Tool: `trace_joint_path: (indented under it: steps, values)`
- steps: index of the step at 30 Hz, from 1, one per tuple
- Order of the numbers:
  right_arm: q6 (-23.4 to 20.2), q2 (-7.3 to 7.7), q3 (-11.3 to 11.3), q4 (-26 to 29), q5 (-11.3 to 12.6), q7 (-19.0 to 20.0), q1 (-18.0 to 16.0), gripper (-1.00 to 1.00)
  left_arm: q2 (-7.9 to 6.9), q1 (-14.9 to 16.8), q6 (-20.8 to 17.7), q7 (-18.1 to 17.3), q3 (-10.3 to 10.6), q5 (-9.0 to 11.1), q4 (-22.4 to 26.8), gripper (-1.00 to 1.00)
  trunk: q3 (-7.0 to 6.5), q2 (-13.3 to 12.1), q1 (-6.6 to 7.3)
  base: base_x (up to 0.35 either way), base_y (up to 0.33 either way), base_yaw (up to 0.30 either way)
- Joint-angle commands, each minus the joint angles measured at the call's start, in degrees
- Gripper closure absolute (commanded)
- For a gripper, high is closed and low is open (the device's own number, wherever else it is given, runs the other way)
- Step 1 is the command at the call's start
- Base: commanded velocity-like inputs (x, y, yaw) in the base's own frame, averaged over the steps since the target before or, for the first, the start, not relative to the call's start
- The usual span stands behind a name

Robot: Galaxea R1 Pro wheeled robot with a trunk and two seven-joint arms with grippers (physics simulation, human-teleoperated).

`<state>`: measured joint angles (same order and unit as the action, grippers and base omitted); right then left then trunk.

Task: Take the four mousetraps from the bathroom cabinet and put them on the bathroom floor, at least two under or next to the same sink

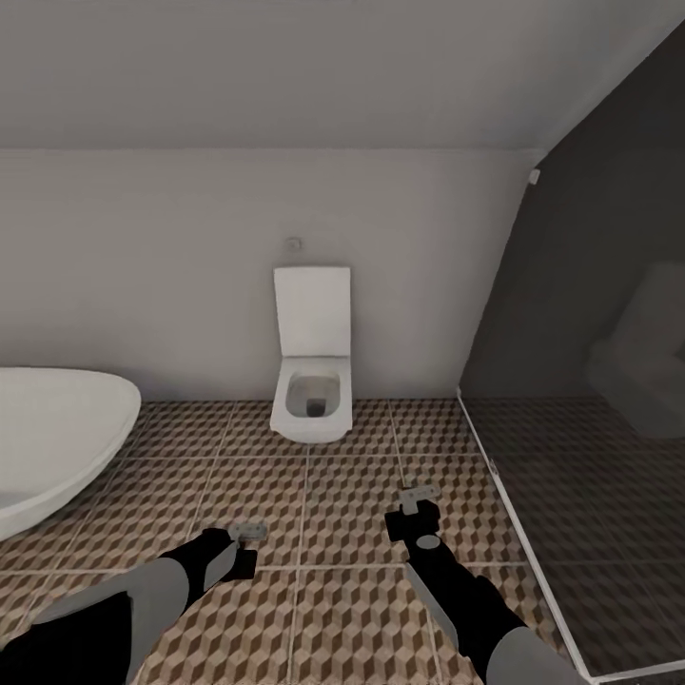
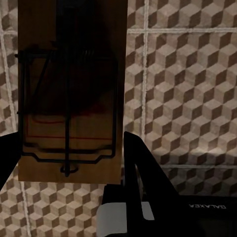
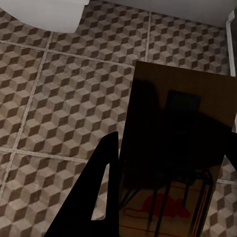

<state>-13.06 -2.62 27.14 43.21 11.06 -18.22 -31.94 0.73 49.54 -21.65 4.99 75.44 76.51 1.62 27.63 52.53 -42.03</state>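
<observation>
Nearest, a small flat brown wooden mousetrap with dark wire (image 2: 69, 98) is clamped between the black fingers of the left gripper (image 1: 245, 535), and a second brown wooden mousetrap with a red spot (image 3: 173, 163) is clamped in the right gripper (image 1: 416, 497). Both are carried above the cube-patterned tiled bathroom floor (image 1: 362, 609).

Beyond the grippers, a white oval bathtub (image 1: 48, 438), a white wall toilet (image 1: 312, 390) and a dark glass partition (image 1: 590, 457) are seen.

A risk is judged here: if the traps are released at this place, the sink condition could be missed. Each board is held only by its edges, so it could slip out during travel, or be dropped face down.
</observation>
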Motion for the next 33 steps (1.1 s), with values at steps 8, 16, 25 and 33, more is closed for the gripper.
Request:
trace_joint_path:
  steps: [8, 16, 25, 33]
  values:
    - [-0.2, 0.07, 0.3, 0.1, 0.5, -0.4, -0.1, 1.00, -0.02, 0.1, -0.2, 0.5, 0.4, 0.4, 0.1, 1.00, 2.23, 3.3, -1.77, 0.000, 0.000, 0.000]
    - [-0.2, 0.07, 0.3, 0.1, 0.5, -0.4, -0.1, 1.00, 0.05, 0.1, -0.2, 0.5, 0.4, 0.4, 0.1, 1.00, 4.39, 6.5, -3.52, 0.000, 0.000, 0.000]
    - [-0.2, 0.07, 0.3, 0.1, 0.5, -0.4, -0.1, 1.00, 0.06, 0.0, -0.2, 0.5, 0.4, 0.4, 0.1, 1.00, 6.83, 10.1, -5.50, 0.000, 0.000, 0.000]
    - [-0.2, 0.07, 0.3, 0.1, 0.5, -0.4, -0.1, 1.00, 0.06, 0.1, -0.2, 0.5, 0.4, 0.4, 0.1, 1.00, 8.99, 13.3, -7.26, 0.000, 0.000, 0.000]
